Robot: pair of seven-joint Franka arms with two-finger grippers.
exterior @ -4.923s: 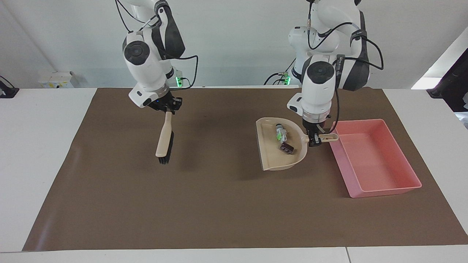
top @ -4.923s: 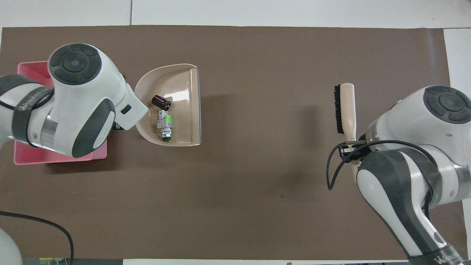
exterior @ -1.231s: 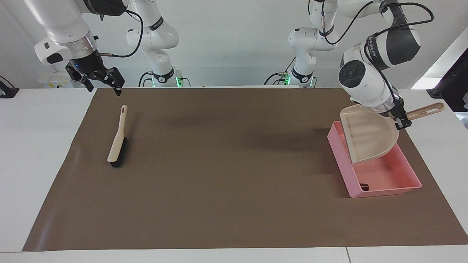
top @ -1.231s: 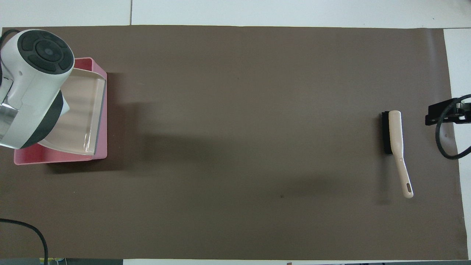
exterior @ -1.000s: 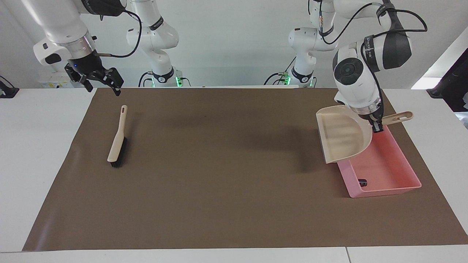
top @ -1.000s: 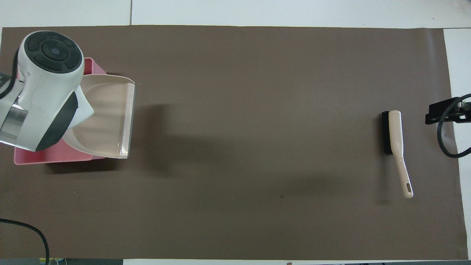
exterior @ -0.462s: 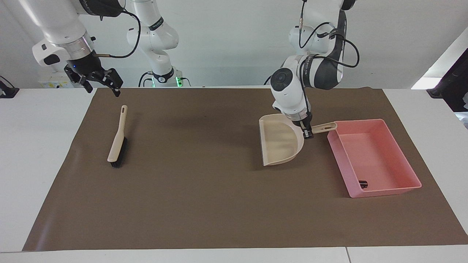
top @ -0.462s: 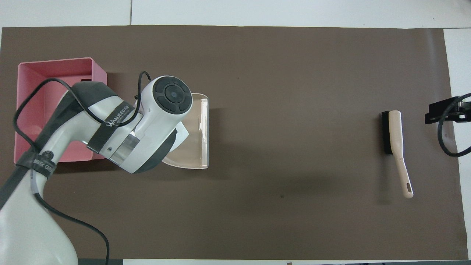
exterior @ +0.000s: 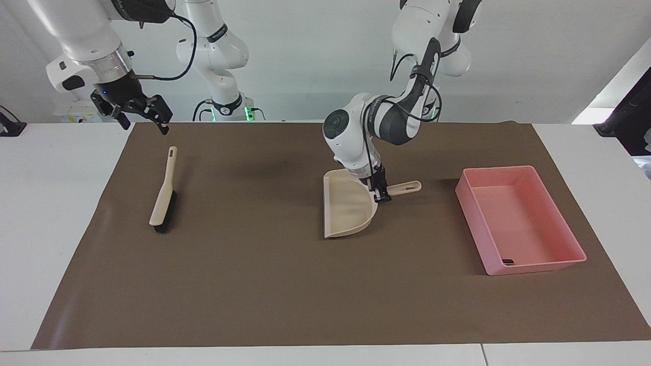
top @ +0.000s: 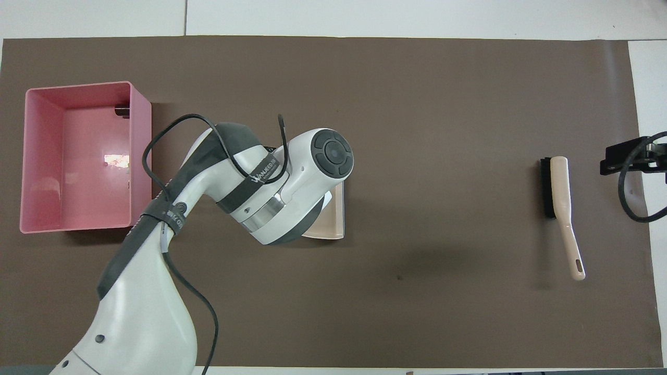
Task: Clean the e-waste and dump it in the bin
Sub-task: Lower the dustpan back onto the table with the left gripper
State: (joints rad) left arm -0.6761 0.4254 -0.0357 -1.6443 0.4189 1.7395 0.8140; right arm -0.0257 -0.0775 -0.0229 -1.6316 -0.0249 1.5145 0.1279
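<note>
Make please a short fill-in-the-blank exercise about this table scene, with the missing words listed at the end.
1. The left gripper is shut on the handle of the beige ____.
2. The bin is ____ in colour.
3. The brush lies toward the ____ arm's end of the table.
4. The right gripper hangs with open jaws and holds ____.

Missing words: dustpan; pink; right; nothing

You have a white table (exterior: 61, 213) with a brown mat (exterior: 264, 274) spread over most of it. On the mat, toward the left arm's end, sits the pink bin (exterior: 559, 213). Near the middle the beige dustpan (exterior: 346, 208) is held above the mat. Toward the right arm's end lies the brush (exterior: 164, 195), handle pointing toward the robots, well apart from the dustpan.
</note>
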